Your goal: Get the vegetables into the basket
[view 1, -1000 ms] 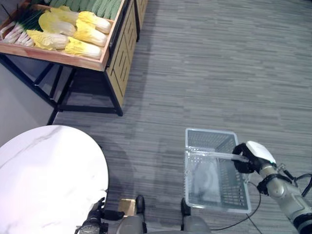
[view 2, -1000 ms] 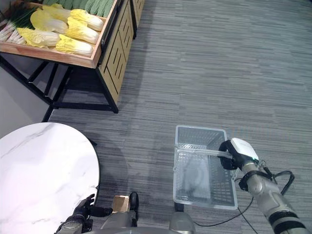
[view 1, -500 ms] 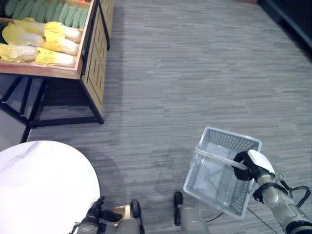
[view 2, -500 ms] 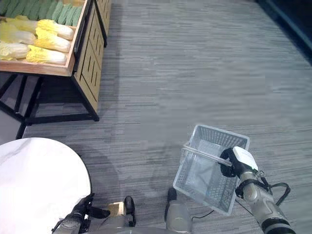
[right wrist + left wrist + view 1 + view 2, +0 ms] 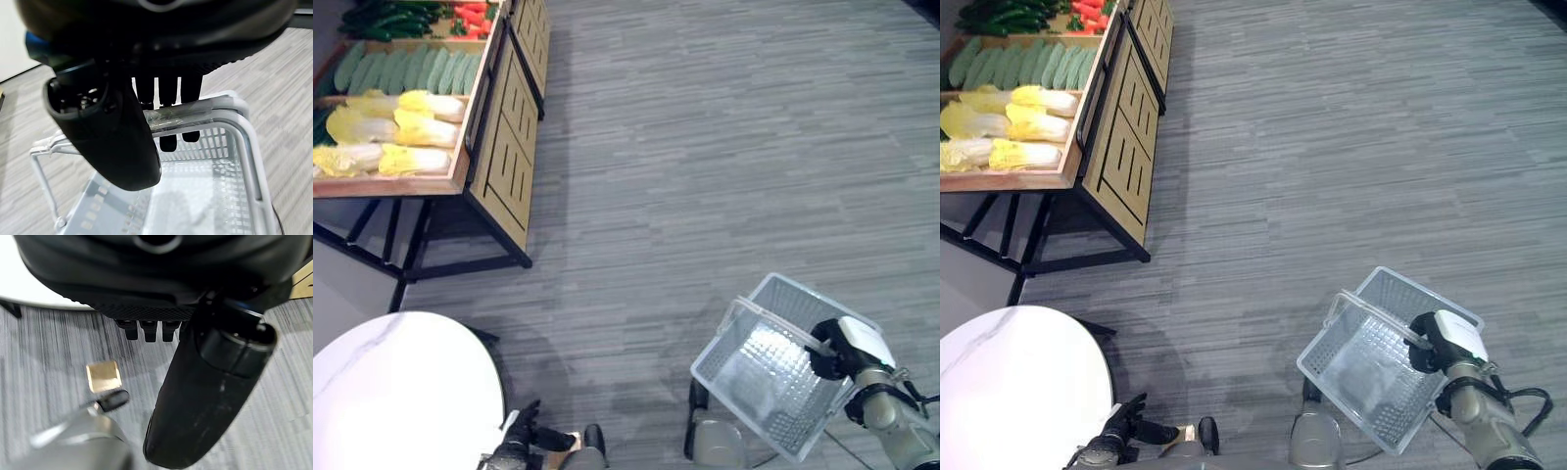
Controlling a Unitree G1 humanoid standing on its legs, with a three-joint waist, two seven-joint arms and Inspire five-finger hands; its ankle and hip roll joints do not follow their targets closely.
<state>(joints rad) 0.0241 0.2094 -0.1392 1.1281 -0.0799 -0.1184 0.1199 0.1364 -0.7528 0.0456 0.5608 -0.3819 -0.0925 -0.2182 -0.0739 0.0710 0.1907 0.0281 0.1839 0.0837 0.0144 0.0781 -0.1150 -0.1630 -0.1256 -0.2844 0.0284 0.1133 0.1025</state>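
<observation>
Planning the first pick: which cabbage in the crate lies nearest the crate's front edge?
The cabbage at the row's near end, against the crate's front rim; another lies beside it, and the rest lie farther back, toward the cucumbers.

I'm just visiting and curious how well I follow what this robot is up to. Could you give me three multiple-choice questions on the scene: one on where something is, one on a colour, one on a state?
1. Where are the vegetables?
A. In the basket
B. In a wooden crate on a stand
C. On the round white table

2. What colour are the vegetables at the crate's near end?
A. Pale yellow
B. Purple
C. Brown

3. What is the right hand doing?
A. Hanging open
B. Pressing flat on the table
C. Curled round the basket's handle

Answers:
1. B: the vegetables lie in the wooden crate, far from the basket.
2. A: those leafy heads are pale yellow, with green and red ones beyond.
3. C: the right hand has its fingers wrapped over the handle; the left hand carries nothing.
</observation>
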